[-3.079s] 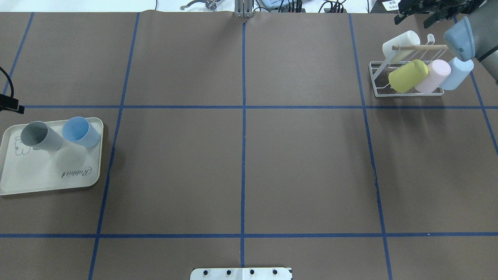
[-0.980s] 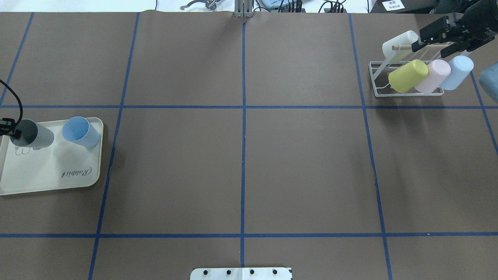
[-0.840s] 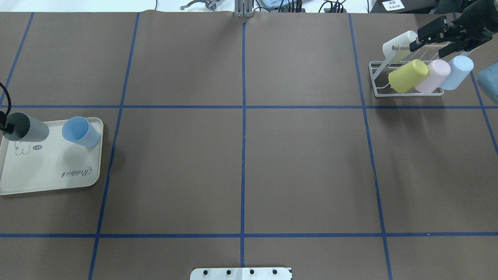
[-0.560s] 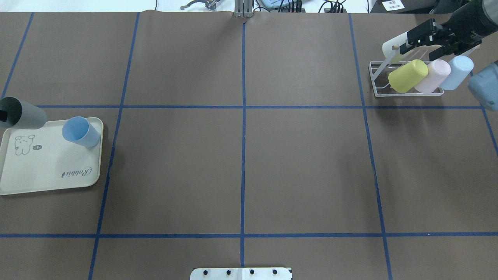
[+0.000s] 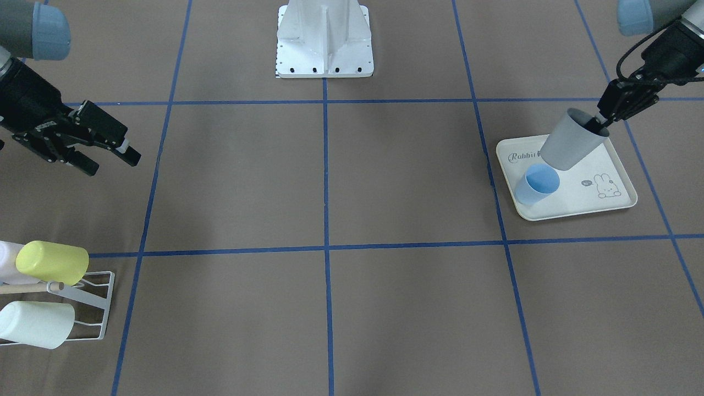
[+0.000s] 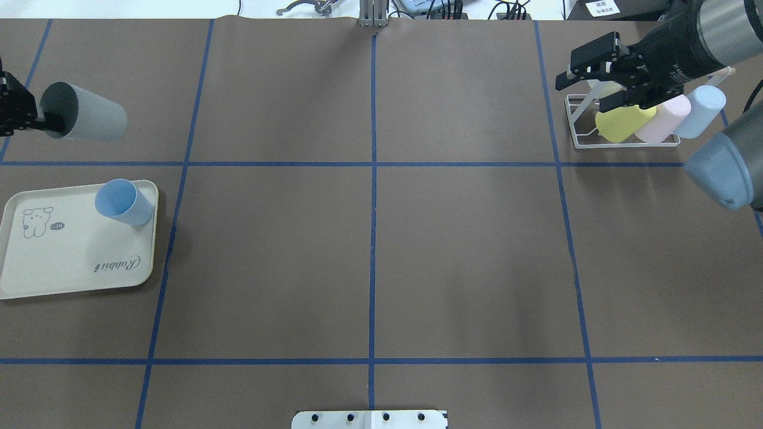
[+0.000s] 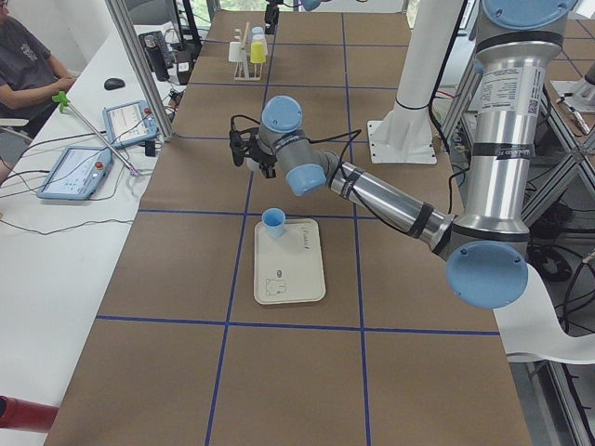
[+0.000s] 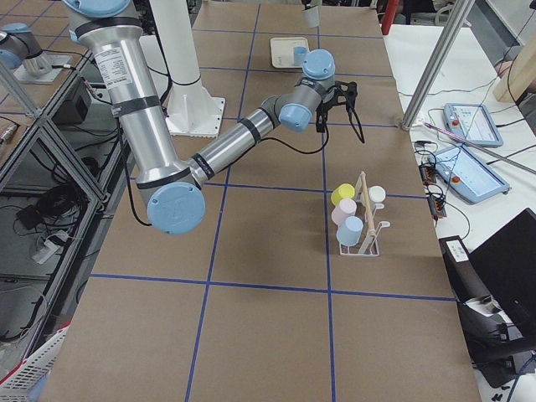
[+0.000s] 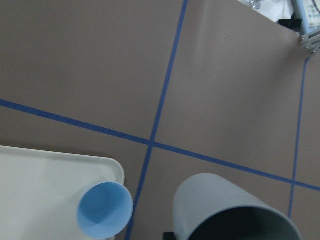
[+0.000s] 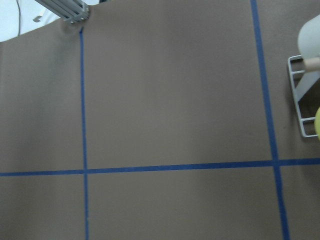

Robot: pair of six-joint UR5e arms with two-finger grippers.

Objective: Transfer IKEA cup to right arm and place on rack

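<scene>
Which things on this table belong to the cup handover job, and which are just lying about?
Job: grey plastic cup, held by the left tool; open right tool; white wire rack with wooden dowel.
Lying about: light blue plastic cup on the cream rectangular Rabbit tray; yellow cup, pink cup, pale blue cup and cream cup on the rack.

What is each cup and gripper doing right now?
Grey cup: in the air, tilted, held by its rim.
Left gripper: shut on the grey cup.
Blue cup: upright on the tray, mouth up.
Right gripper: open, empty.
Rack: holds yellow cup, pink cup, light blue cup, cream cup.
</scene>
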